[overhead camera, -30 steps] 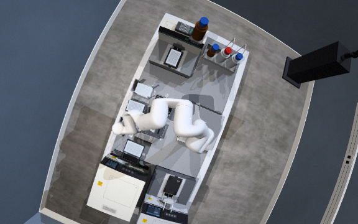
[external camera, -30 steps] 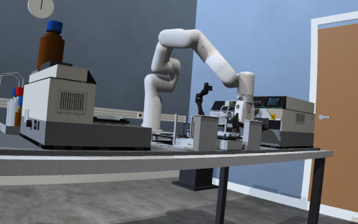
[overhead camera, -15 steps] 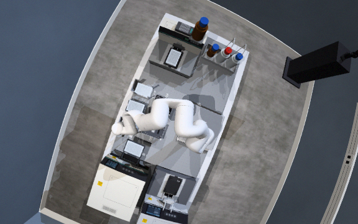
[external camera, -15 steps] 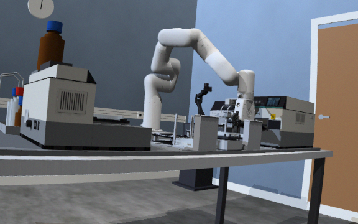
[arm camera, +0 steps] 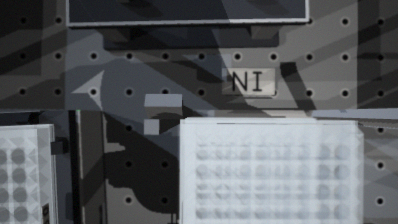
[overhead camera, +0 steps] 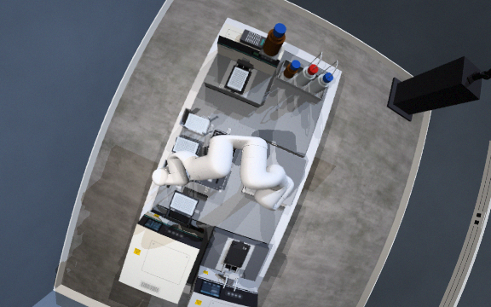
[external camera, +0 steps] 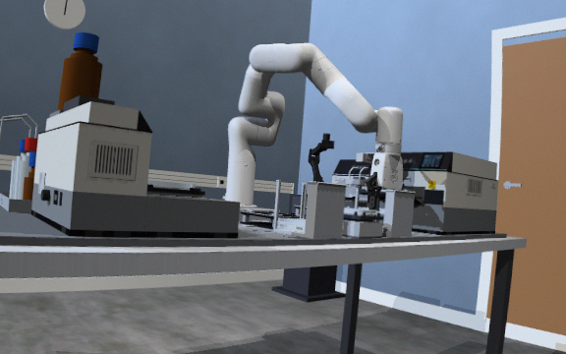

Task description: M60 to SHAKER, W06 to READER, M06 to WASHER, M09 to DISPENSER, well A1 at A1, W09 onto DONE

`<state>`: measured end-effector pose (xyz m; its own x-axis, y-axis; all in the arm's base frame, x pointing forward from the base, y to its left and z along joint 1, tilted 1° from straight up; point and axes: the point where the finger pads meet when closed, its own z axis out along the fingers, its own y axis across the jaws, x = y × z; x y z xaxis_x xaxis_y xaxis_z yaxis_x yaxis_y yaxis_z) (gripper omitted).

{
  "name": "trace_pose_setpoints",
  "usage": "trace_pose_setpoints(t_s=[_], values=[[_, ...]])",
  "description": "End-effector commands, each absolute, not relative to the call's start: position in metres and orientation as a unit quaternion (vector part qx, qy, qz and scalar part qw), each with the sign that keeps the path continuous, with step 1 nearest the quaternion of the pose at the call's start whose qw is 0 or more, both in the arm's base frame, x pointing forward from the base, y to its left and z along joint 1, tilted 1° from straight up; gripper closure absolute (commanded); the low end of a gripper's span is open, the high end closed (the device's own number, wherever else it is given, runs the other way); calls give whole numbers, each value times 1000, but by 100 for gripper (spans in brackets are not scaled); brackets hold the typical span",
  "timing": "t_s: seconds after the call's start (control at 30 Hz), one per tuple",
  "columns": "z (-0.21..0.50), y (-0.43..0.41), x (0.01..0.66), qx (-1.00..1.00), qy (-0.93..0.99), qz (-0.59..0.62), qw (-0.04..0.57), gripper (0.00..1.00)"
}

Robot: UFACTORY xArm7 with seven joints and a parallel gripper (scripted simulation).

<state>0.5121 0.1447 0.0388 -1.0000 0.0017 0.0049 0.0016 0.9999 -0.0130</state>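
Observation:
My gripper (external camera: 373, 198) hangs down between the tall grey walls of the IN rack (external camera: 323, 210). It is shut on a white well plate (arm camera: 270, 170), which fills the lower right of the wrist view, blurred and close. The plate's label does not show. The IN deck label (arm camera: 248, 81) lies just beyond it, upside down. Another white plate (arm camera: 20, 175) shows at the left edge of the wrist view. In the overhead view the arm's wrist (overhead camera: 165, 174) hides the gripper and the held plate.
White plates sit at two stations (overhead camera: 196, 124) (overhead camera: 186, 145) beside the arm, one (overhead camera: 182, 203) before the cream instrument (overhead camera: 160, 260), and one (overhead camera: 237, 79) at the far instrument. A black plate (overhead camera: 236, 253) sits in the near right instrument. Bottles (overhead camera: 311, 72) stand at the far right.

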Motion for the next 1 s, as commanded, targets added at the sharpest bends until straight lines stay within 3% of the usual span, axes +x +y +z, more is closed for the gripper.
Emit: trace_pose_setpoints(t_s=[0.0, 0.97], values=[[42, 145, 513, -1, -1000, 6, 1, 100], [61, 145, 513, -1, -1000, 6, 1, 100]])
